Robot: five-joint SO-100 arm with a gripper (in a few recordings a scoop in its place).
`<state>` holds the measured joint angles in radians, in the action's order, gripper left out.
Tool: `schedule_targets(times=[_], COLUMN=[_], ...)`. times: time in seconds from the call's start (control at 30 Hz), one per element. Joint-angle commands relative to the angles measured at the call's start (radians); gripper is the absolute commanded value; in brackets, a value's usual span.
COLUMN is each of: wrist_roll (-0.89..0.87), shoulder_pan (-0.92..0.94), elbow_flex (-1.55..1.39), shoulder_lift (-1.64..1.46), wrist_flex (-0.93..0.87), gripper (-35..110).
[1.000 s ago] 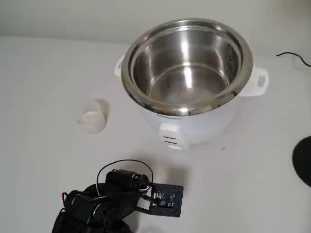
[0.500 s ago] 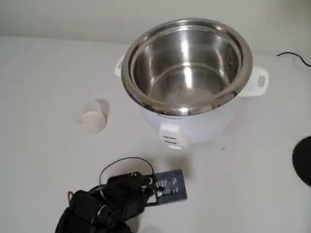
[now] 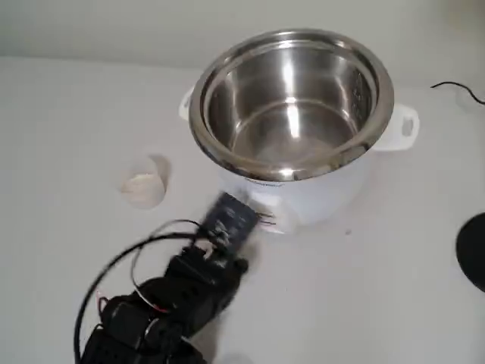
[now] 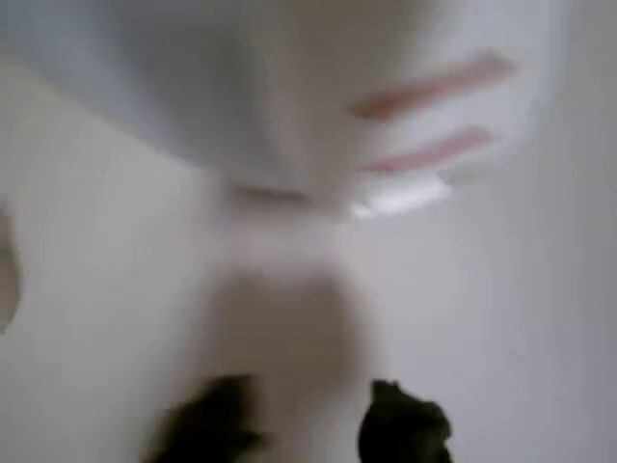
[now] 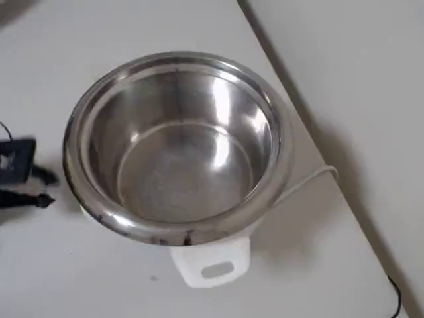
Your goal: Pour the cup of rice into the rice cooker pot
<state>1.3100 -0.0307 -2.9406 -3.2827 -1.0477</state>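
1. Where the fixed view looks down on the white table (image 3: 61,114), the rice cooker pot (image 3: 292,102) sits in its white cooker body (image 3: 318,193) near the top centre, its steel bowl shiny and bare inside. The cup of rice (image 3: 142,186) stands upright on the table to the left of the cooker, well apart from it, with the rice (image 3: 141,181) showing as a pale mass inside. The black arm (image 3: 163,307) reaches up from the bottom left edge, and its blurred tip lies just in front of the cooker's front panel, to the right of the cup and apart from it. A black cable (image 3: 458,89) lies at the right edge.
2. In the wrist view, everything is smeared by blur. The cooker's white wall (image 4: 289,96) fills the upper part, with two reddish marks on it. The gripper (image 4: 304,429) shows as two dark fingertips (image 4: 400,424) at the bottom edge with bare table between them, so it is spread apart and grasps nothing.
3. In the overhead view, the pot (image 5: 175,142) sits centred with one white side handle (image 5: 212,265) pointing down the picture, and the arm's dark tip (image 5: 16,162) pokes in at the left edge beside the cooker.
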Motion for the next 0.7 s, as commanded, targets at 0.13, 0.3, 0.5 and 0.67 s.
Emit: schedule_targets(times=[0.13, 0.3, 0.5, 0.67], wrist_roll=[0.160, 0.160, 0.127, 0.129], shoulder_pan=[-0.308, -0.433, -0.566, -0.528], elbow_flex=[0.075, -0.066, -0.167, -0.169], shoulder_lift=[-0.009, -0.014, 0.000, 0.371], wrist_flex=[0.049, 0.437, 0.623, 1.006], gripper=[47, 49, 45, 48])
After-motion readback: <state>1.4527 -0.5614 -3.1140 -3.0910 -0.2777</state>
